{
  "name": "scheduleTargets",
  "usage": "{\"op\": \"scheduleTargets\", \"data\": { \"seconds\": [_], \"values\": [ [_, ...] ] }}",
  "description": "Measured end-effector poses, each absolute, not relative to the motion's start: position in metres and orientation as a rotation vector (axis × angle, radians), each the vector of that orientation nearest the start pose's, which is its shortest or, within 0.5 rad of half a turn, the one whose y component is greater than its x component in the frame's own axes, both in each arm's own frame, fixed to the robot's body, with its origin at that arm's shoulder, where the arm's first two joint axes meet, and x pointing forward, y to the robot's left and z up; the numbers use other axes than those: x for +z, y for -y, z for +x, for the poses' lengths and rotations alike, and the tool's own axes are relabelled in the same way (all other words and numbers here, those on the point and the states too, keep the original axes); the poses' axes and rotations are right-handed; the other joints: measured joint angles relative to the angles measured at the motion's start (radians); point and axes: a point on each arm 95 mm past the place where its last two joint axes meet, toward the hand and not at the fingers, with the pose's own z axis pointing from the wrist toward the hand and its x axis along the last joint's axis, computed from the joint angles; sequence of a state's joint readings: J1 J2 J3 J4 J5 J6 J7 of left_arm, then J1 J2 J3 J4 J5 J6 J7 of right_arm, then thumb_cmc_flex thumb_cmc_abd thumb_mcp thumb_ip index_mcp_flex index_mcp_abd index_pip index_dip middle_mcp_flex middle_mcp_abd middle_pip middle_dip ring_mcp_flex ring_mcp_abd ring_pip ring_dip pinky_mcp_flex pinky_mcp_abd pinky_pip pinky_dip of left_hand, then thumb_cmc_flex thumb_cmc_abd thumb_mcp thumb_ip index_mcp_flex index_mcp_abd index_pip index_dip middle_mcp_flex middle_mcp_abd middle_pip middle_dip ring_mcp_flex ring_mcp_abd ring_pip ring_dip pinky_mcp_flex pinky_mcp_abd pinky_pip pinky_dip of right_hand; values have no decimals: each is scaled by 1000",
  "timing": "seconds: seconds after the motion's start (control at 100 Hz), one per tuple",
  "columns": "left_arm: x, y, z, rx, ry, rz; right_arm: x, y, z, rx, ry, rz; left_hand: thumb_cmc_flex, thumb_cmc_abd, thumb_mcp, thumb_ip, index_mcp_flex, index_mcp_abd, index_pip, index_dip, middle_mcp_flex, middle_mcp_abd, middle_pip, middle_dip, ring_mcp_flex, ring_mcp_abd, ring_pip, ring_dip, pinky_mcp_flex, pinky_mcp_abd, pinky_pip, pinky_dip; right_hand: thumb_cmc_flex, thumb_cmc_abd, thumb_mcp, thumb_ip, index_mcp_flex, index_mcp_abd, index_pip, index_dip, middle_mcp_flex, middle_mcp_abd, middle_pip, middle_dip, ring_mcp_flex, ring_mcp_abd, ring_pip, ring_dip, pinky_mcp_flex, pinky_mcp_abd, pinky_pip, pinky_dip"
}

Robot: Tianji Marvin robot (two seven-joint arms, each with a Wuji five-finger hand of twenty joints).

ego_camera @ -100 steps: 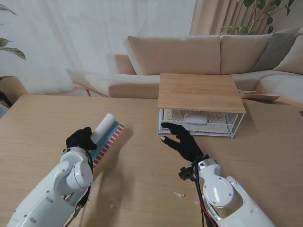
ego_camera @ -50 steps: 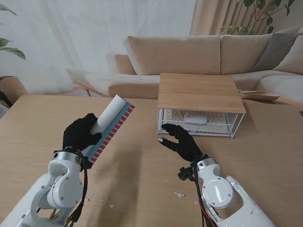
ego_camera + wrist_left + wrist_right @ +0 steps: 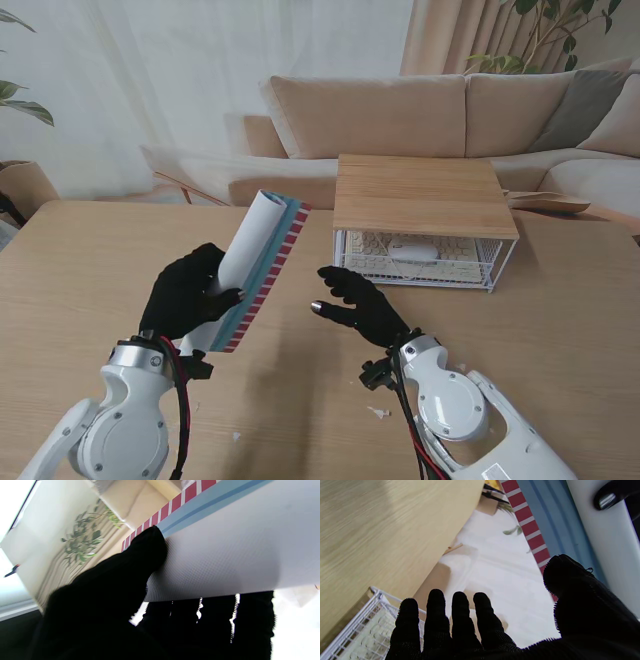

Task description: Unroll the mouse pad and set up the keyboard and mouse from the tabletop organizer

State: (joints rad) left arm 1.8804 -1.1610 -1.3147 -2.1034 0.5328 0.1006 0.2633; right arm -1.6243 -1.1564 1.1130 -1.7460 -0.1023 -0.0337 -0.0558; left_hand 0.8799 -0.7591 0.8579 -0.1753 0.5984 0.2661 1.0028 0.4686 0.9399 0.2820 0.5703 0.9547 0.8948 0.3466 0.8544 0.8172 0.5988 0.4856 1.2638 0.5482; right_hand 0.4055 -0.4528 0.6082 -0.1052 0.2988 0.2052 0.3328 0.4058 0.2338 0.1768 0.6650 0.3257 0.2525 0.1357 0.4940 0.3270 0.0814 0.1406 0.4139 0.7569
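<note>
Left hand fingers wrap the rolled mouse pad, lifted tilted above the table. Right hand, fingers spread, reaches toward it; next, closing on the pad.

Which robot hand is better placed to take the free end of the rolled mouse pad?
The right robot hand, probably: it is open beside the rolled mouse pad, while the left robot hand already grips it.

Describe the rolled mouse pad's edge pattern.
Red and white stripes beside blue bands on the mouse pad; clearest in the right wrist view.
</note>
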Motion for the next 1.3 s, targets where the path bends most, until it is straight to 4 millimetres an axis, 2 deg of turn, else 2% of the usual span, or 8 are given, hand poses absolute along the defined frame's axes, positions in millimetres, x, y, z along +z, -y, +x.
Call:
{"op": "scheduleTargets", "data": {
  "seconds": [0.26, 0.66, 0.81, 0.91, 1.02, 1.11, 1.16, 1.3],
  "values": [
    [-213, 40, 297, -2134, -776, -1586, -300, -77, 365, -2203, 839, -1955, 8, 0, 0, 0, 0, 0, 0, 0, 0, 0, -4, 0, 0, 0, -9, 0, 0, 0, 0, -5, -41, -23, 40, 0, -11, 1, -1, 14, -10, 0, -12, -11, 0, 0, -16, -7, -1, 0, 0, -5],
    [-230, 66, 278, -2185, -738, -1756, -294, -79, 363, -2220, 695, -1934, 16, 0, 0, 0, 1, 0, 0, 0, 0, 0, -12, 1, 0, 0, -21, 0, 0, 0, 0, -7, -52, -47, 84, 0, 30, -2, 13, 29, 26, 0, -6, -4, 37, 0, 18, 0, 42, 0, 2, -5],
    [-239, 73, 276, -2174, -715, -1798, -292, -81, 362, -2190, 612, -1940, 16, 0, 0, 0, 1, 0, 0, 0, 0, 0, -12, 1, 0, 0, -22, 0, 0, 0, 0, -8, -31, -48, 105, 0, 82, -38, 43, 47, 89, 0, 50, 23, 82, 0, 94, 39, 65, 12, 54, 11],
    [-246, 77, 278, -2163, -689, -1834, -291, -82, 362, -2190, 613, -1945, 16, 0, 0, 0, 2, 0, 0, 0, 0, 0, -12, 1, 0, 0, -22, 0, -1, 0, 0, -8, 63, -48, 131, 0, 172, -96, 108, 77, 159, -10, 133, 75, 128, 10, 198, 93, 86, 14, 123, 39],
    [-254, 82, 282, -2147, -614, -1877, -291, -82, 363, -2232, 627, -1959, 16, 0, 0, 0, 2, 0, 0, 0, 0, 0, -12, 1, 0, 1, -22, 0, -11, 0, 0, -13, 154, -48, 185, 0, 314, -156, 211, 123, 271, -11, 235, 190, 206, 18, 334, 160, 116, 24, 270, 61],
    [-262, 84, 286, -2129, -548, -1969, -292, -82, 364, -2270, 644, -1971, 16, 0, 0, 0, 2, 0, 0, 0, 0, 0, -14, 1, 0, 1, -28, 0, -21, 0, 0, -15, 263, -84, 190, -56, 360, -216, 441, 48, 387, -12, 290, 291, 291, 23, 448, 208, 130, 25, 459, 46],
    [-266, 86, 287, -2118, -524, -2012, -293, -82, 365, -2280, 644, -1982, 16, 0, 0, 0, 2, 0, 0, 0, 0, 0, -15, 1, 0, 1, -31, 0, -22, 0, 0, -16, 293, -109, 193, -56, 401, -237, 531, 26, 478, -14, 314, 320, 349, 23, 495, 225, 146, 29, 542, 45],
    [-278, 94, 291, -2077, -461, -2093, -297, -81, 368, -2310, 657, -2013, 17, 0, 0, 0, 3, 0, 0, -4, 0, 0, -23, 1, 0, 2, -39, 0, -25, 0, -1, -16, 336, -130, 213, -57, 494, -239, 586, 2, 660, -24, 349, 350, 489, 23, 560, 242, 198, 51, 651, 28]
  ]
}}
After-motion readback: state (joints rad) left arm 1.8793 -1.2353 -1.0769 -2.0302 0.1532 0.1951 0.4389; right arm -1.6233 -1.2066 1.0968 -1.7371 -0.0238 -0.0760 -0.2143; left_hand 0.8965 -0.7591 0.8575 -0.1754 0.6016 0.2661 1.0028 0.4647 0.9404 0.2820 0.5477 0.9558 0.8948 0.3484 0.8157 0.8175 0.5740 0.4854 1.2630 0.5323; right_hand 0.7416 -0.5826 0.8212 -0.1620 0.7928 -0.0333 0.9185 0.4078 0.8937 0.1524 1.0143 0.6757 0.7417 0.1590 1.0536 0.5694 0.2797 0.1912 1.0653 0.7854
